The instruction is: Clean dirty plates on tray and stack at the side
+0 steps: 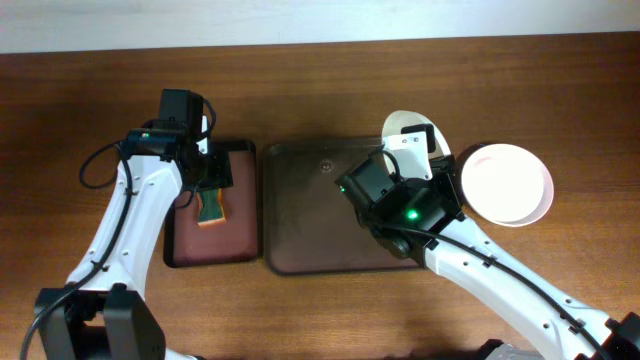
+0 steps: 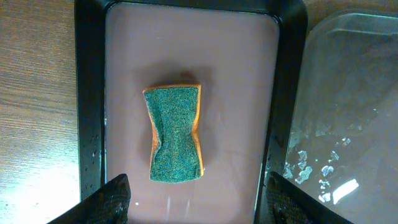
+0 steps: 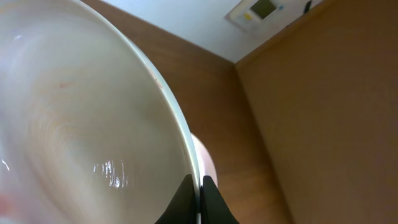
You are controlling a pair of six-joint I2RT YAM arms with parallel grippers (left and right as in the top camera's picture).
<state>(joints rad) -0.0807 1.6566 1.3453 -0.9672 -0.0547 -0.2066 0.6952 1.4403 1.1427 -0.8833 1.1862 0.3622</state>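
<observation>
At the left, the narrow reddish-brown tray with a black rim [image 2: 90, 93] holds a rectangular sponge [image 2: 174, 134], rough green scouring felt on top and soft orange foam beneath, pinched in at its waist. The left pincer [image 2: 202, 202] hangs straight above it with jaws wide and empty, seemingly parked where the sponge belongs. Just beside it, in the middle of the wooden bench [image 1: 320, 60], the large dark brown rectangular tray [image 1: 300, 170] with rounded corners lies bare of plates, its smooth floor beaded with water. Right of it, the right pincer [image 3: 198, 186] is clamped on the thin rim of a glossy pale round plate [image 3: 74, 124], tilted steeply, with a faint reddish fleck on its face; gripping by the edge likely lets it slide onto the stack. A white round plate [image 1: 510, 185] rests on the bench at the far right, off the tray
</observation>
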